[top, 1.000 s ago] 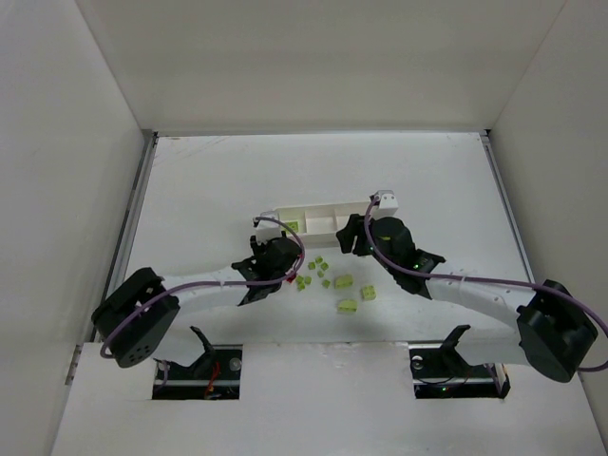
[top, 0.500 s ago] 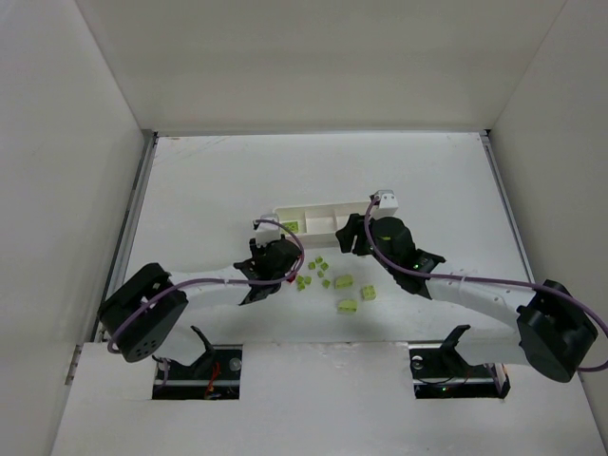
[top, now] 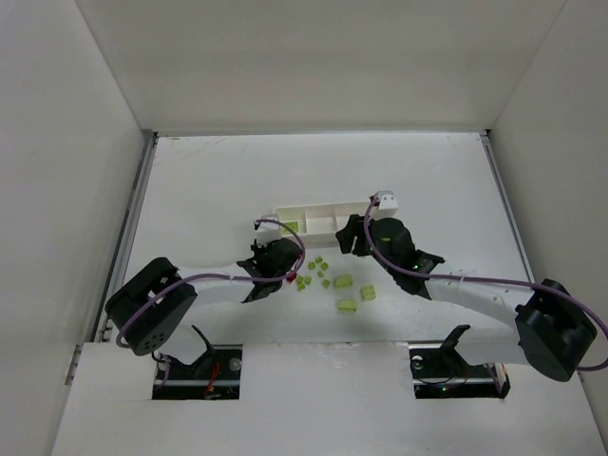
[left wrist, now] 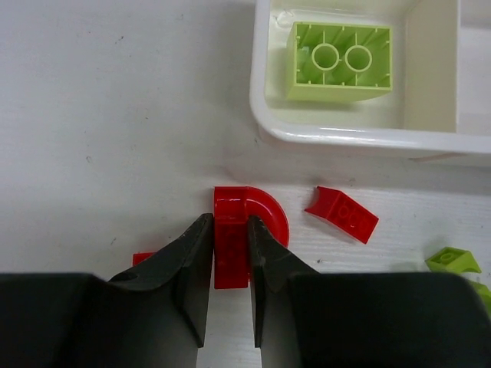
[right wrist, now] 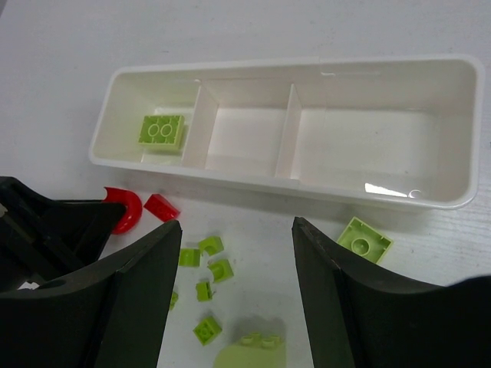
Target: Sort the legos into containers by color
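Pinching now: left gripper (left wrist: 229,231) closed tight on curved bright-red plastic brick (left wrist: 266,211) | right gripper (right wrist: 236,226) spread wide, empty, above lime-green plastic bricks (right wrist: 209,245) beside long white plastic tray (right wrist: 345,196)

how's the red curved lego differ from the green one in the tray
The red curved lego lies on the table, pinched by the left claw; the green brick sits loose in an end compartment of the tray. Red is arched, green rectangular. Both are legos.

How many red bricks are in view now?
3. A curved brick in the left gripper, a sloped brick lying apart beside it, a red sliver partly behind a finger; more may be hidden.
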`<action>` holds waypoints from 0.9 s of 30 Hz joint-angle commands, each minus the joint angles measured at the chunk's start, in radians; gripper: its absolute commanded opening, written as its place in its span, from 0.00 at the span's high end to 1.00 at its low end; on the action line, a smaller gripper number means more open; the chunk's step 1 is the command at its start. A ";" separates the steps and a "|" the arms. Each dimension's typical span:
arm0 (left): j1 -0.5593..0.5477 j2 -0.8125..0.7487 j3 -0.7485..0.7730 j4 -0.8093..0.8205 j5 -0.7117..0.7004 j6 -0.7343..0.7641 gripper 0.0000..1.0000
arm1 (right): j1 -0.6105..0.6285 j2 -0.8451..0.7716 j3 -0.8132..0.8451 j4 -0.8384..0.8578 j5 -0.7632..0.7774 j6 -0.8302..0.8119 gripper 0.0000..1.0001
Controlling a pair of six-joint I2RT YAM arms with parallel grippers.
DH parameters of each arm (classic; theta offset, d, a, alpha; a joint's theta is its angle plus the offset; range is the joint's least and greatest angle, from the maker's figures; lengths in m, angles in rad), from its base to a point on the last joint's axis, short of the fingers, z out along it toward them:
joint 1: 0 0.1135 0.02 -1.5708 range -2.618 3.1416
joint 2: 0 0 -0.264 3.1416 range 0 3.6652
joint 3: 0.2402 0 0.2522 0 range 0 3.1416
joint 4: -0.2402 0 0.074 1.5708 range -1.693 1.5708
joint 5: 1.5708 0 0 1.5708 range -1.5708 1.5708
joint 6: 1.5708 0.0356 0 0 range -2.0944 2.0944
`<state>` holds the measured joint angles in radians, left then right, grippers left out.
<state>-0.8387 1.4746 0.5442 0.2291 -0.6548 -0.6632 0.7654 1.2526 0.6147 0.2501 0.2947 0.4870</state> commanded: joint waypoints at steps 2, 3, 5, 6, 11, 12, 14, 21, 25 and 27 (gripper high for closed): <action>-0.027 -0.129 0.010 -0.075 -0.014 -0.027 0.88 | -0.001 -0.028 -0.015 0.064 0.007 0.002 0.34; -0.039 -0.167 0.016 -0.101 -0.016 -0.024 0.88 | -0.001 -0.038 -0.021 0.069 0.008 0.002 0.34; -0.059 -0.236 0.037 -0.140 -0.022 -0.018 0.88 | -0.001 -0.054 -0.035 0.083 0.011 0.010 0.34; -0.067 -0.264 0.052 -0.155 -0.022 -0.015 0.88 | -0.004 -0.062 -0.041 0.086 0.012 0.018 0.35; -0.063 -0.249 0.170 -0.120 0.066 0.016 0.88 | -0.027 -0.090 -0.069 0.097 0.052 0.044 0.38; -0.053 -0.216 0.196 -0.096 0.087 0.030 0.88 | -0.033 -0.096 -0.075 0.097 0.060 0.048 0.41; -0.044 -0.143 0.253 -0.054 0.125 0.057 0.87 | -0.047 -0.107 -0.084 0.097 0.069 0.061 0.45; -0.006 0.104 0.448 0.007 0.198 0.111 0.86 | -0.062 -0.108 -0.096 0.097 0.078 0.071 0.43; 0.007 0.209 0.516 0.007 0.219 0.112 0.85 | -0.059 -0.108 -0.098 0.100 0.116 0.059 0.42; 0.010 0.245 0.536 0.007 0.218 0.116 0.82 | -0.058 -0.111 -0.098 0.098 0.127 0.055 0.41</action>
<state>-0.8364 1.7061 1.0241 0.2050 -0.4530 -0.5701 0.7052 1.1584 0.5198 0.2981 0.3790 0.5465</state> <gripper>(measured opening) 0.185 0.586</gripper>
